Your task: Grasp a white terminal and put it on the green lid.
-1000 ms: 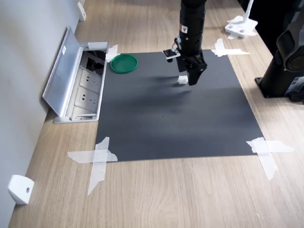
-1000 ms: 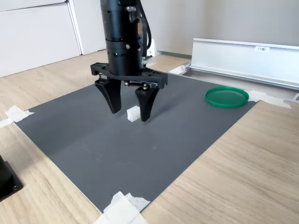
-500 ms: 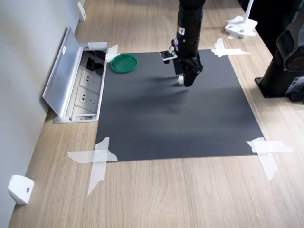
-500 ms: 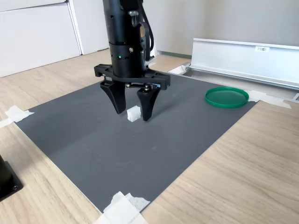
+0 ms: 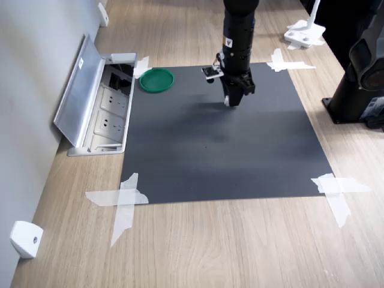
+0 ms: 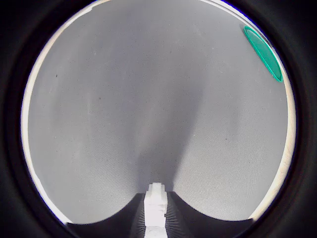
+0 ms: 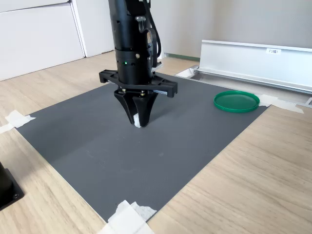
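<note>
My fingers [image 7: 138, 118] are closed on the terminal [image 7: 138, 120], a tiny white block pinched between the two dark tips, which meet in a narrow V pointing straight down at the dark mat [image 7: 122, 146]. In the second exterior view only a sliver of white shows between the tips, at or just above the mat; I cannot tell whether it still touches the surface. In the wrist view the terminal [image 6: 155, 206] appears as a small stepped white piece standing between my two fingers, its longer side running along the fingers, a narrower ridge at its far end. In the first exterior view my arm stands upright over the far half of the mat, and the white block is almost hidden at my fingers [image 5: 231, 102]. The lid [image 5: 156, 80] is a flat round green disc with a low raised rim, lying flat at the mat's far corner toward the first exterior view's left, well apart from me; nothing lies in it. In the second exterior view the lid [image 7: 236, 101] sits toward the second exterior view's right, near the mat's edge. Just beyond it is an open metal floor box [image 5: 102, 114] with its hinged cover tilted up, holding power sockets. The mat is fixed to the wooden bench [image 5: 228, 240] with crossed white tape [image 5: 123, 198] at its corners.
</note>
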